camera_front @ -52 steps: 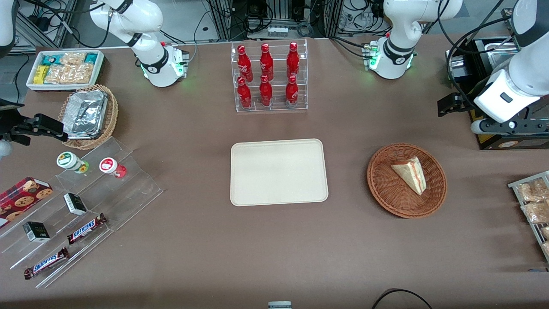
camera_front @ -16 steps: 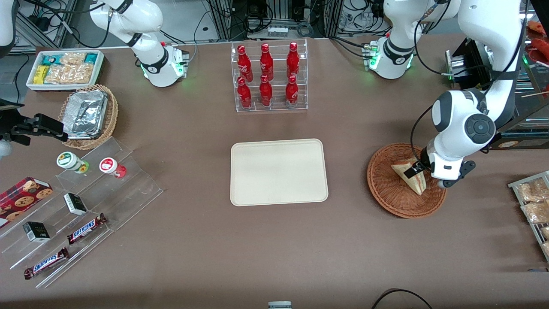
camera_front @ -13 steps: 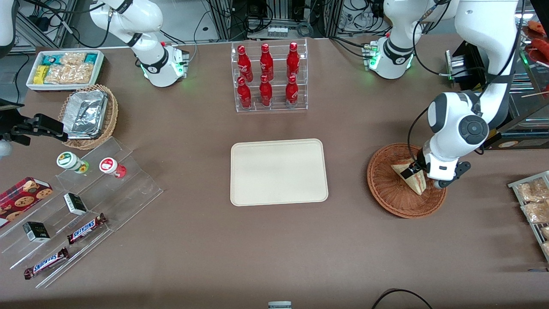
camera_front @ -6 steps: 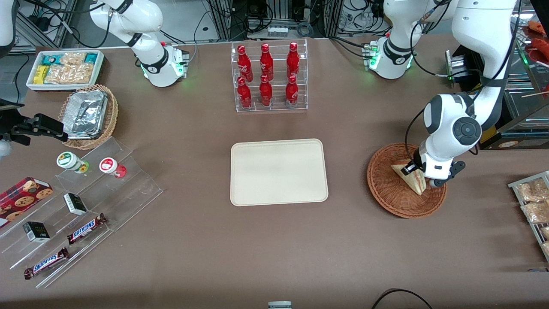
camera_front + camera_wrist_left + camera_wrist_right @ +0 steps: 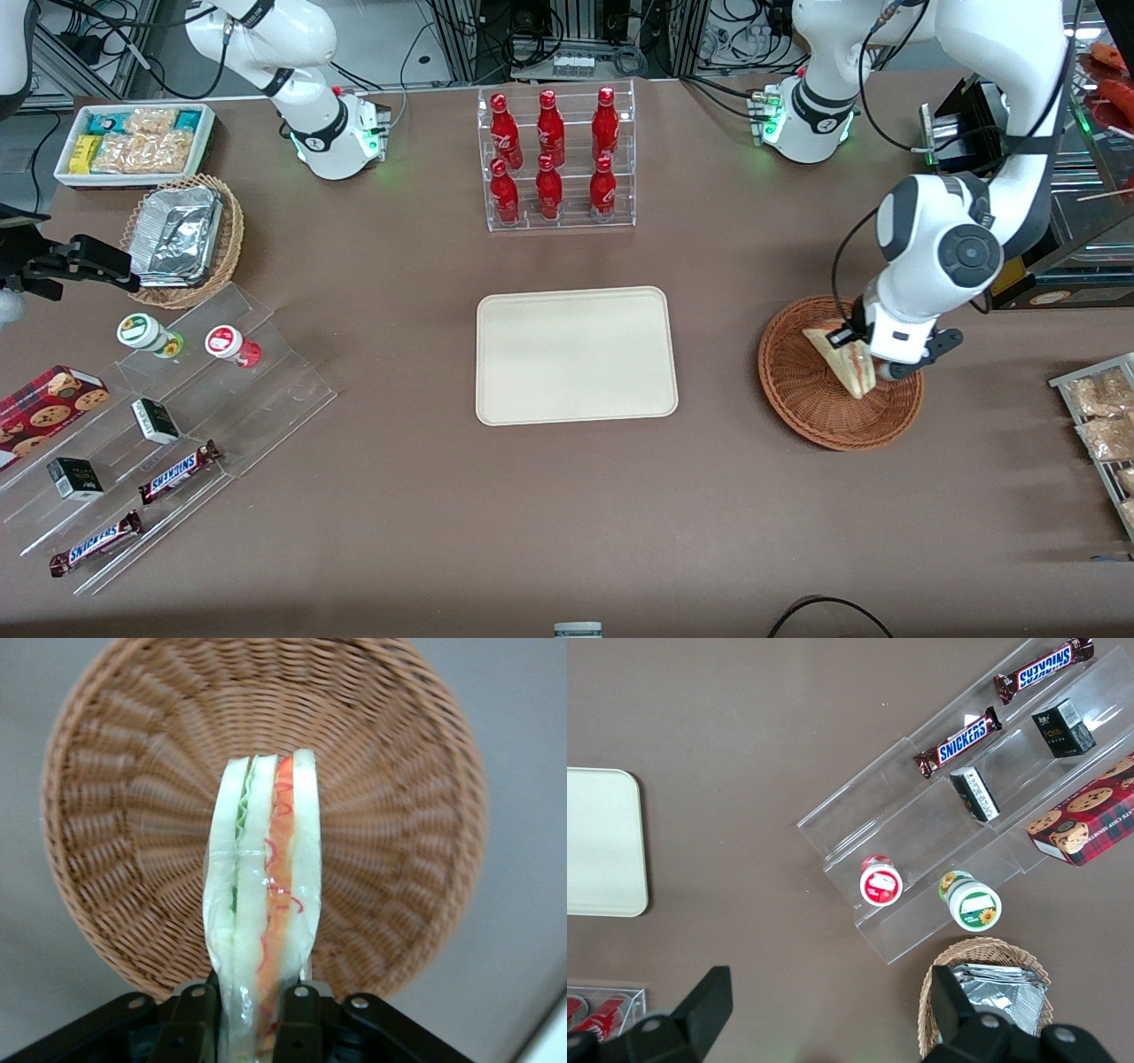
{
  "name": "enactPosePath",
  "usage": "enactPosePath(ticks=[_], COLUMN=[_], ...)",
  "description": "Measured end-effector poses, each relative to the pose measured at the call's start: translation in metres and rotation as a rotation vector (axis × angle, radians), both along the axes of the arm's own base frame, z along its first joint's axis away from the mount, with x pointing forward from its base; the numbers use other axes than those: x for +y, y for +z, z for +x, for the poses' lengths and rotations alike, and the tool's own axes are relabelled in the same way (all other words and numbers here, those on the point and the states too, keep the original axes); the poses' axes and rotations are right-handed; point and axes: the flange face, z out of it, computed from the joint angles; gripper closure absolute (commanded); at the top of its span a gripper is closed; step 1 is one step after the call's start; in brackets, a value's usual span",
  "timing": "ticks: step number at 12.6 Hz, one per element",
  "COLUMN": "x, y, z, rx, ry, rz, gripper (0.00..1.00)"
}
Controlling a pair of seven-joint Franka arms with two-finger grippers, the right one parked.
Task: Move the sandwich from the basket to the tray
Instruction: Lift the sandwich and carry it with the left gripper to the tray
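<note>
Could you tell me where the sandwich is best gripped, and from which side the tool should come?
Grip across the two flat bread faces near the wide end, coming from above. The sandwich is a thin wedge, so its faces suit parallel fingers. The tool already holds it this way, shut on it in the basket.

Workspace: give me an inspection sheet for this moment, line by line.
Surface: brown table.
Job's things: sandwich in the basket; tray bare.
Clutter: cola bottle rack, snack bin, foil basket, acrylic steps with Snickers bars.
Grippers: gripper above the basket, shut on the sandwich.
Cables: black loop at the table's near edge.
Surroundings: racks and wiring past the table.
</note>
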Motion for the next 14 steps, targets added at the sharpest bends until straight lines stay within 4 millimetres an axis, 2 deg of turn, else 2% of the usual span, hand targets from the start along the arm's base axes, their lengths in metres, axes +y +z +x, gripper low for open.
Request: enactPosePath(ticks=[3, 5, 10, 14], x=[-0.059, -0.106, -0.236, -0.322], y=[0.022, 0.03, 0.014, -0.002], z=[0.0, -0.001, -0.008, -0.009], rx=[0.019, 0.012, 0.015, 0.008], ry=[-0.115, -0.194, -0.354, -0.384], rz=[0.002, -0.002, -0.033, -0.038], gripper=[1.0, 1.0, 1.0, 1.0])
